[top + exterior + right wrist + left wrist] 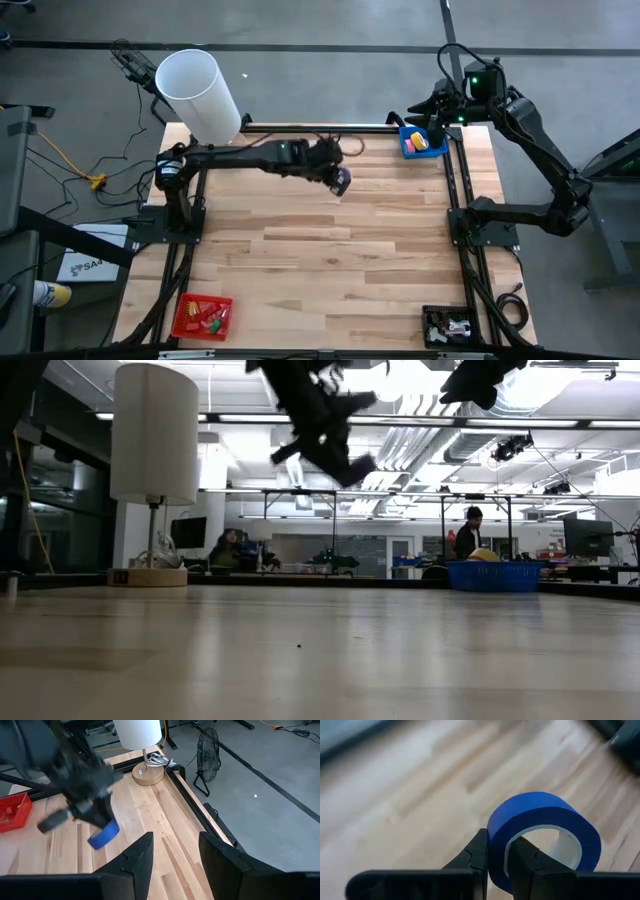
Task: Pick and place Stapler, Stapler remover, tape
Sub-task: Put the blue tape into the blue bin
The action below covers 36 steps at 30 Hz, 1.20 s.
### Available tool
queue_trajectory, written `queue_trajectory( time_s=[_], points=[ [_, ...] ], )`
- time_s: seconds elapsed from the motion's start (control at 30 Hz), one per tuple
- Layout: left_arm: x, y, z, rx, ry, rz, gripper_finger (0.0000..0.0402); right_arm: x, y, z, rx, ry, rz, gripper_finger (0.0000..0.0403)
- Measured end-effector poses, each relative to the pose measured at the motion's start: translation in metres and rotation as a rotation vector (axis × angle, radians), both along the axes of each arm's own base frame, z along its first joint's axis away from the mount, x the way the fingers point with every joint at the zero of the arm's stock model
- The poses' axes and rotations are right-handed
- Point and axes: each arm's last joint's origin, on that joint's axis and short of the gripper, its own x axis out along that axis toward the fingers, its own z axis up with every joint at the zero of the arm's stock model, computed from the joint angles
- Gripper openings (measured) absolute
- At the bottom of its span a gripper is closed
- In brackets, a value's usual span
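Note:
My left gripper (pixel 338 180) hangs high over the far middle of the table, shut on a blue tape roll (pixel 542 827). That roll also shows in the right wrist view as the blue tape (pixel 104 836) under the left arm. My right gripper (pixel 172 852) is open and holds nothing; it hovers near the far right corner (pixel 418 112), high above a small blue bin (pixel 424 142). Yellow and pink things lie in that bin. The stapler and the remover I cannot make out. My left gripper pinches the blue roll's wall (pixel 496 845): one finger (pixel 522 857) is inside the open centre, the other finger (pixel 479 852) outside. The roll is lifted clear of the table and juts out beyond the fingertips with its hole showing.
A white-shaded lamp (pixel 197 90) stands at the far left corner. A red basket (pixel 202 316) sits at the near left edge, a black tray (pixel 447 325) at the near right corner. Bare wood (pixel 320 260) lies between them. A standing fan (pixel 206 750) is on the floor beyond the table.

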Motion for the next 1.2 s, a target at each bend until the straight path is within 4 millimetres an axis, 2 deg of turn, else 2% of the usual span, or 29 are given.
queue_trajectory(
  time_s=[0.3, 0.6, 0.97, 1.2],
  points=[
    [0.002, 0.014, 0.081, 0.286, -0.139, -0.022, 0.0037, 0.001, 0.001, 0.001, -0.022, -0.012, 0.053, 0.0149],
    [-0.001, 0.021, 0.134, 0.497, -0.276, -0.113, 0.0037, 0.008, 0.002, 0.009, -0.036, -0.187, 0.344, 0.0149],
    [0.005, 0.019, 0.157, 0.661, -0.433, -0.217, 0.0037, 0.031, 0.007, 0.014, -0.086, -0.283, 0.542, 0.0149],
    [0.005, 0.019, 0.159, 0.671, -0.457, -0.236, 0.0037, 0.043, 0.011, 0.015, -0.169, -0.254, 0.492, 0.0149]
  ],
)
